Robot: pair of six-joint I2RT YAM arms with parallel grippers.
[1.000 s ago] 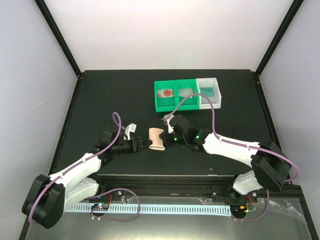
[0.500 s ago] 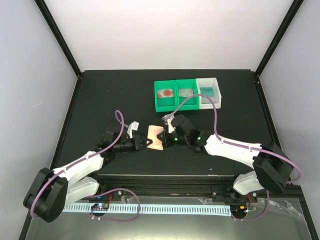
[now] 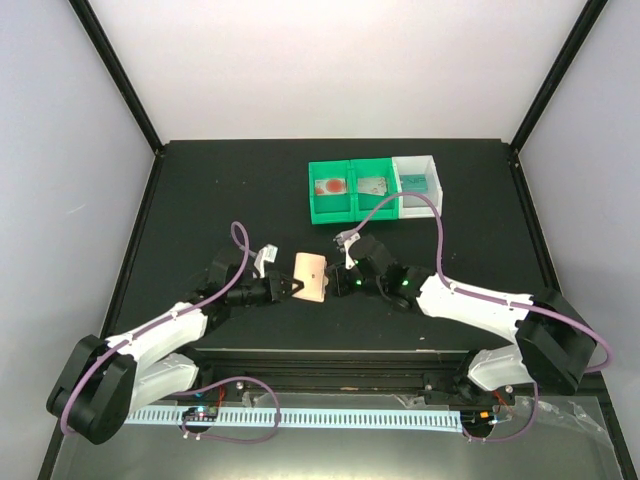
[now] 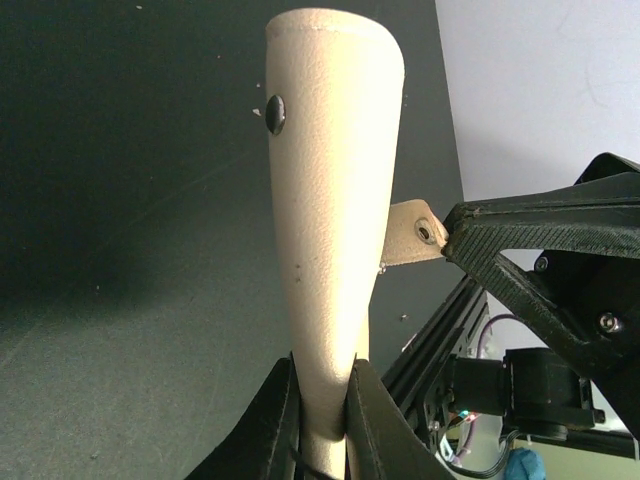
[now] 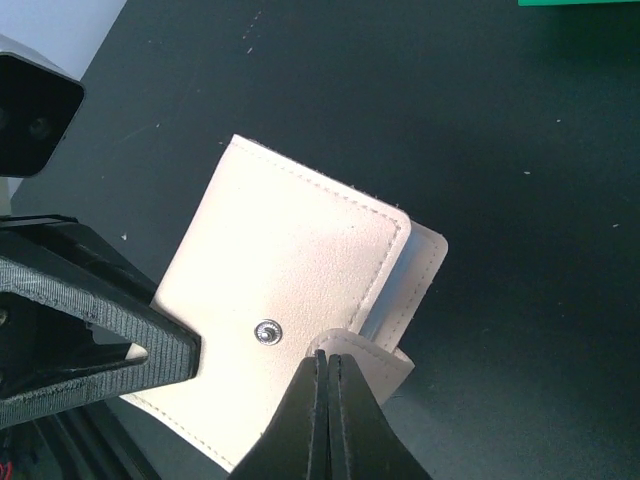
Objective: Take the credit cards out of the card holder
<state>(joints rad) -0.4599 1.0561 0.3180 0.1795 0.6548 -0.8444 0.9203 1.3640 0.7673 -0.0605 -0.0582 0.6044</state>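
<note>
The peach card holder (image 3: 310,276) hangs folded shut between my two grippers, just above the black table. My left gripper (image 3: 293,287) is shut on its left edge; in the left wrist view the jaws (image 4: 322,400) squeeze the card holder (image 4: 335,200) edge-on. My right gripper (image 3: 333,283) is shut at the tip of the side tab (image 5: 380,362), beside the snap stud on the card holder (image 5: 290,280). The credit cards lie in the bins: a red-blotch card (image 3: 329,186), a silver-grey card (image 3: 373,185) and a teal card (image 3: 420,180).
The green bin (image 3: 349,211) and the white bin (image 3: 418,208) stand side by side behind the grippers. Black frame rails border the table, and the arm bases sit at its near edge.
My left gripper has closed on the card holder's edge. The holder, bowed open a second ago, now hangs flat and shut. The right arm has shifted slightly to the right.
</note>
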